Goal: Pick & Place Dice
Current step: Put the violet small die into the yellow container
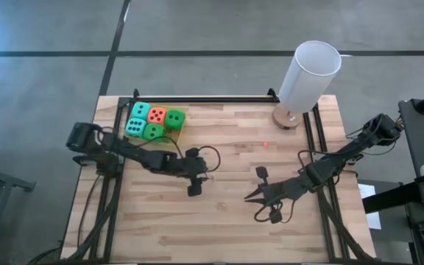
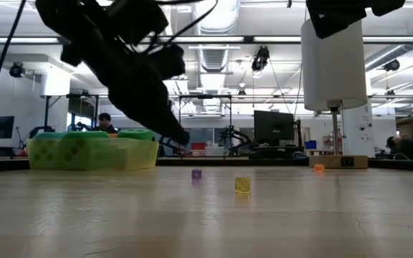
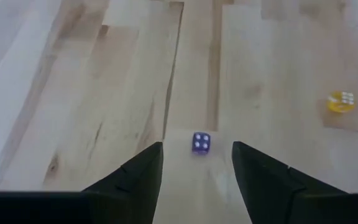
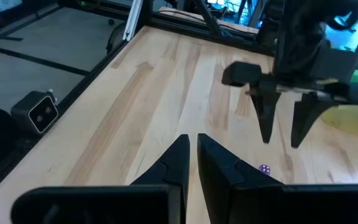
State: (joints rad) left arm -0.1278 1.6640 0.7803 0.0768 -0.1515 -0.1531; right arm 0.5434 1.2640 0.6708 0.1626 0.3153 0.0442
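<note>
Five soft dice, two teal, two green and one orange-red (image 1: 157,114), lie in a translucent yellow tray (image 1: 177,131) at the table's far left; the tray also shows in the low view (image 2: 92,152). My left gripper (image 3: 197,155) hangs open over the middle of the table (image 1: 199,179), slanting down. A tiny purple die (image 3: 201,142) rests on the wood just beyond its fingertips, untouched. A tiny yellow die (image 3: 340,101) lies farther off. My right gripper (image 4: 192,142) is shut and holds nothing, hovering right of centre (image 1: 249,199).
A white cylinder on a round wooden foot (image 1: 309,73) stands at the far right. A tiny orange die (image 2: 319,168) lies near it. Black rails run along the table's left, far and right edges. Bare wood lies along the near edge.
</note>
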